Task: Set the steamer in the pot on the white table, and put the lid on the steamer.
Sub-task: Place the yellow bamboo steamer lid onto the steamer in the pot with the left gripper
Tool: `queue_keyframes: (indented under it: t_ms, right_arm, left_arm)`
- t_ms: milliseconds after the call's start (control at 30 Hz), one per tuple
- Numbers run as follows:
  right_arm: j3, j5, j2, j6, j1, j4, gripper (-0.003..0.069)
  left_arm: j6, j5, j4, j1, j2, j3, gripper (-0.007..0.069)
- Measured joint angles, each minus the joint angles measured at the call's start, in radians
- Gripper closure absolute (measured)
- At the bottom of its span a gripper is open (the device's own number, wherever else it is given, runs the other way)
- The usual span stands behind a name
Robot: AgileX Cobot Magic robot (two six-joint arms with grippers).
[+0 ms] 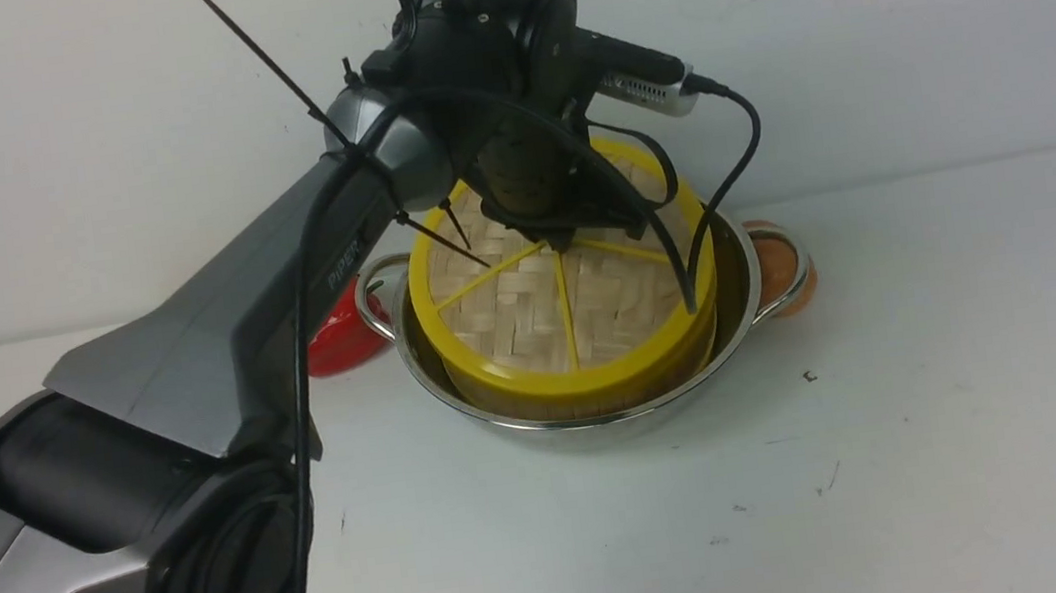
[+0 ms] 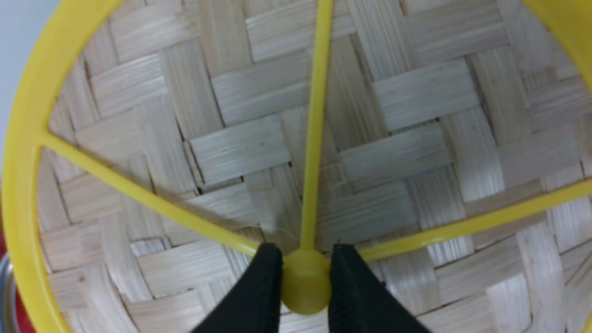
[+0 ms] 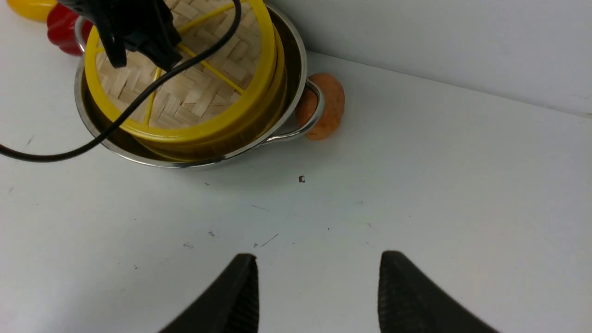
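Left gripper [image 1: 563, 234] comes down from above onto the middle of the lid [image 1: 530, 311], and its two black fingers [image 2: 259, 286] are clamped on the yellow central hub, one on each side, as the left wrist view shows plainly. The lid lies tilted, woven face up, on top of the steamer [image 1: 591, 402]. Being round, it has no long axis. Its yellow spokes run out from the hub to the rim, and one of them points straight toward the robot in the front view. On the near side the lid's rim sits on the steamer's rim; the far side is partly hidden behind the arm.

The steamer stands upright inside the pot [image 1: 740, 296], its bamboo wall showing just below the yellow rims. The gap between steamer and pot wall is wider on the right than on the left. The pot rests on the white table [image 1: 955, 405] toward the back, near the wall, with its two loop handles in line from left to right.

A red object [image 1: 343, 344] lies by the left handle, and an orange, egg-shaped object [image 1: 777, 271] touches the right one.

The right gripper [image 3: 319, 266] hangs over bare table well clear of the pot, its fingers spread apart and holding nothing.
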Motion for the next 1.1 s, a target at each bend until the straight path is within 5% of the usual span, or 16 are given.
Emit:
queue_keyframes:
  t_ms: [1100]
  right_arm:
    - [0.000, 0.000, 0.000, 0.000, 0.000, 0.000, 0.0299]
  left_arm:
    - [0.010, -0.040, 0.025, -0.007, 0.042, -0.006, 0.0506]
